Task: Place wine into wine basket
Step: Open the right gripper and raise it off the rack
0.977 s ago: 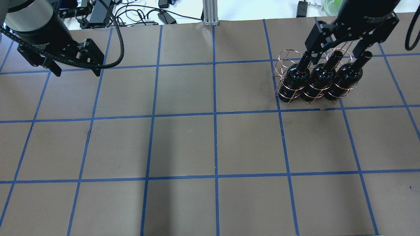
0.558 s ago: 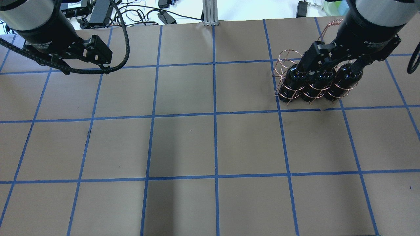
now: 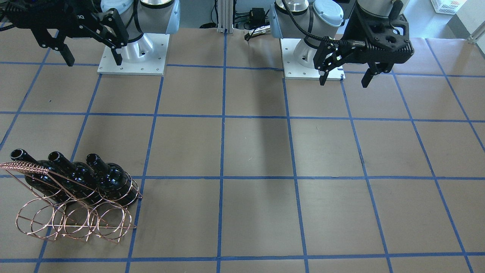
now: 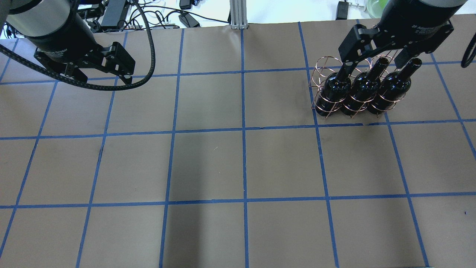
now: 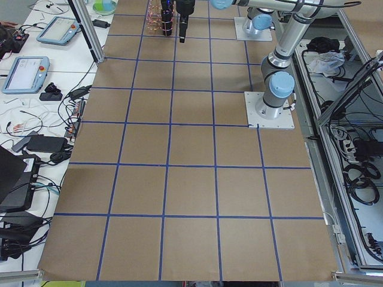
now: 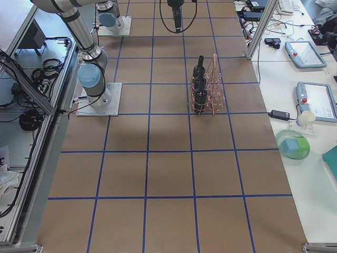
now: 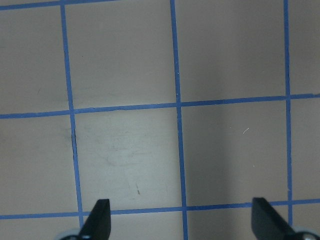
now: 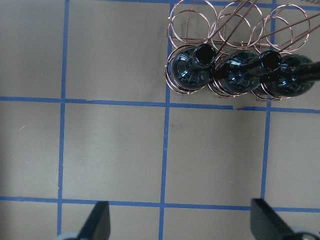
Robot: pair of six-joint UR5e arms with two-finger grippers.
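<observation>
Three glossy black wine bottles (image 4: 336, 88) (image 4: 362, 88) (image 4: 390, 87) stand leaning in the front rings of the copper wire wine basket (image 4: 322, 66) at the table's right side. They also show in the front view (image 3: 110, 178) and the right wrist view (image 8: 192, 70), with the basket's back rings empty (image 8: 187, 25) (image 3: 75, 223). My right gripper (image 4: 372, 56) (image 3: 93, 57) (image 8: 182, 225) is open and empty, raised above the bottle necks. My left gripper (image 4: 100, 72) (image 3: 344, 79) (image 7: 181, 222) is open and empty over bare table at the left.
Brown paper with a blue tape grid (image 4: 243, 163) covers the table. Cables and power bricks (image 4: 156, 15) lie along the far edge. The two arm bases (image 3: 132, 57) (image 3: 310, 57) stand on white plates at the robot side.
My right gripper dipped over the bottle necks and has drawn back off them, still open. My left gripper has drifted to the right. The bottles and basket have not moved.
</observation>
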